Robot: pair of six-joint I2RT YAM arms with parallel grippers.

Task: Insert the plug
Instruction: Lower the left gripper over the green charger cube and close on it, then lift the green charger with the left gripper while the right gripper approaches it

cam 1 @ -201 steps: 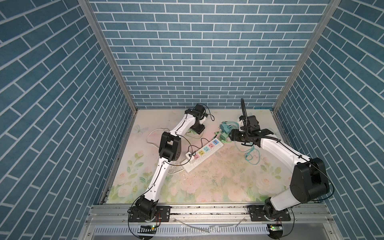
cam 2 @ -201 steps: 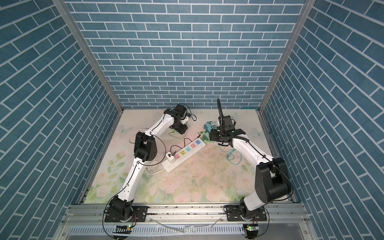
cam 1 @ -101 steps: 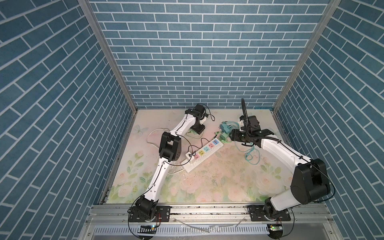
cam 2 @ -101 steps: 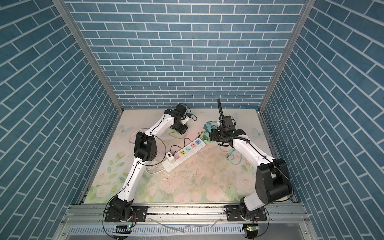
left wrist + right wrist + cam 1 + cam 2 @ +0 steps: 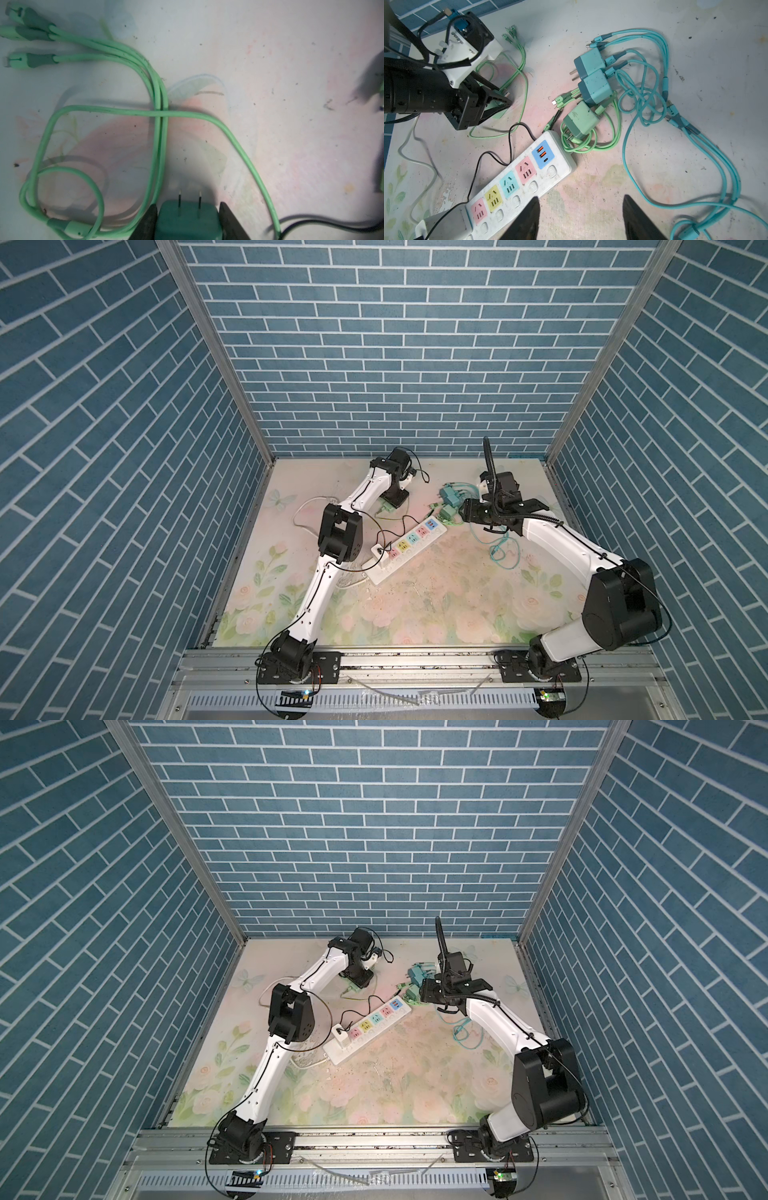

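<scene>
Table [image 5: 415, 614] is walled on three sides, so the open room is toward its middle, on the near side of both arms. Power strip [image 5: 521, 187] lies slantwise, its USB end right under the R gripper [image 5: 581, 197], whose jaws stand apart w/ nothing btwn them, parked well above the strip. Spare chargers [image 5: 591, 79] bunch just ahead of it, crowding that end; the coloured sockets look free. L gripper [image 5: 188, 205] is clenched on the green plug [image 5: 187, 222], a finger on each side. The prongs [image 5: 179, 199] point away from the wrist, unobstructed, good for aiming. Its cable [image 5: 160, 116] loops ahead on the table & could drag.
</scene>
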